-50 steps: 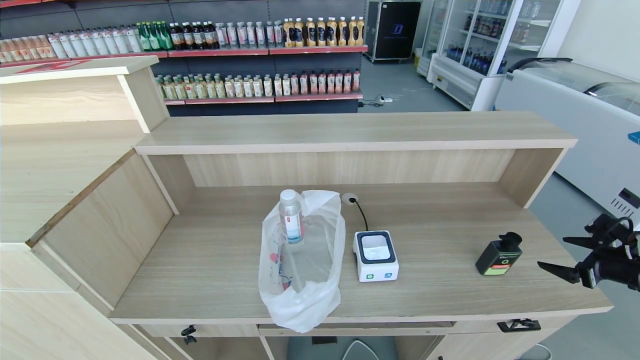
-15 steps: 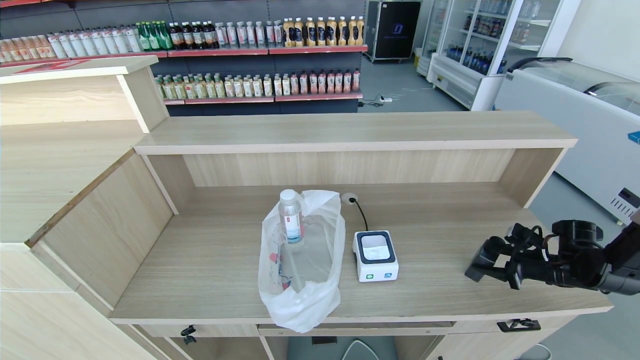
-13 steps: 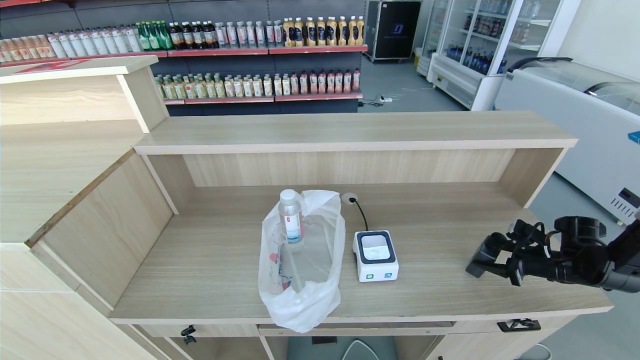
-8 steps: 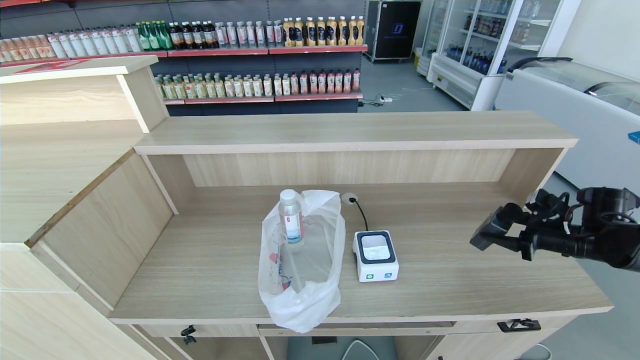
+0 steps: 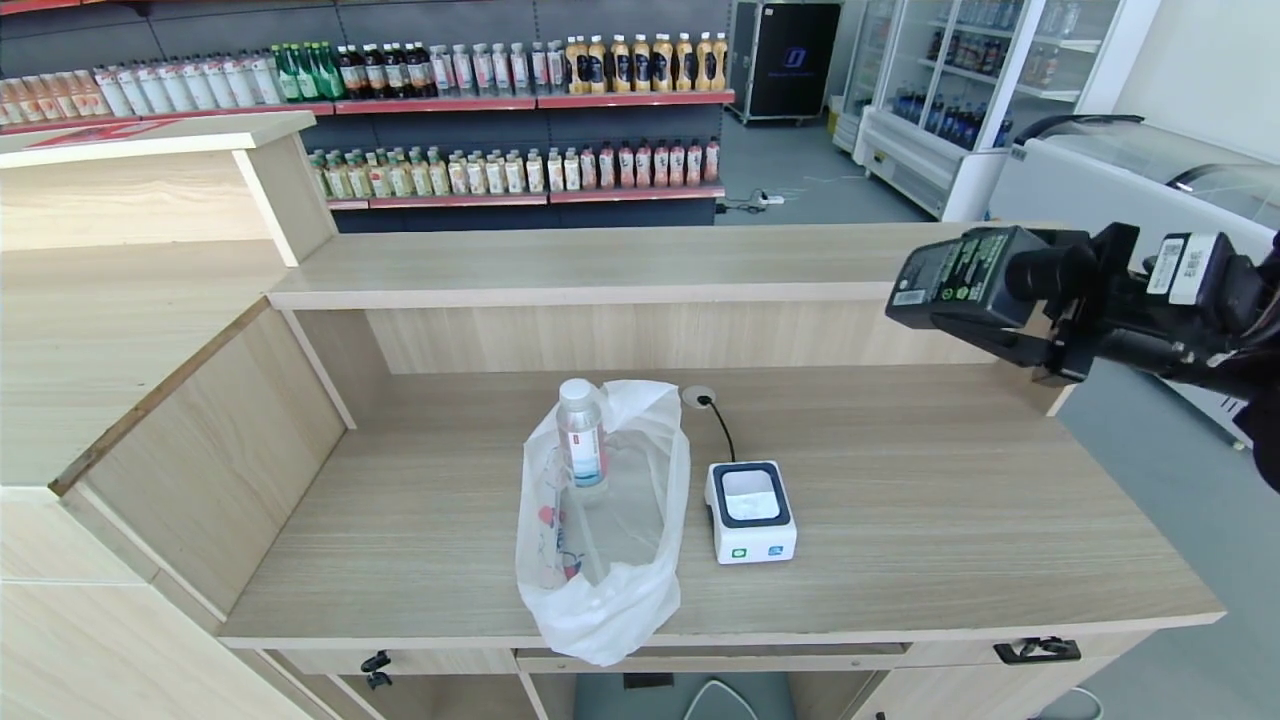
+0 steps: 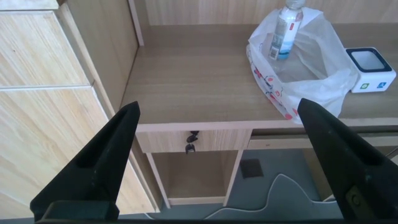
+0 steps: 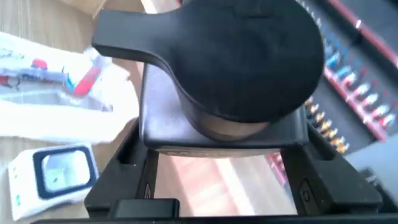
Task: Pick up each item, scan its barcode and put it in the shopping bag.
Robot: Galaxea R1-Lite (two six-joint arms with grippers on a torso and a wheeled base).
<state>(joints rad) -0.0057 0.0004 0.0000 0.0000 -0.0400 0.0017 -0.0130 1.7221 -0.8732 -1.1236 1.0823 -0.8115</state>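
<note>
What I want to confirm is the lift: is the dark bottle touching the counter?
Apart. The head view shows the dark bottle clamped in the right tool, held well above the counter, with bare wood plainly visible beneath it.

free: counter (image 5: 950,520) right of scanner (image 5: 751,512) | blocks: scanner, shopping bag (image 5: 610,560)

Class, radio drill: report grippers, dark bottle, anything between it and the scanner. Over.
Left gripper open, high before counter. Right gripper shut on dark bottle, held high to the right. Scanner uncovered, shopping bag beside it.
</note>
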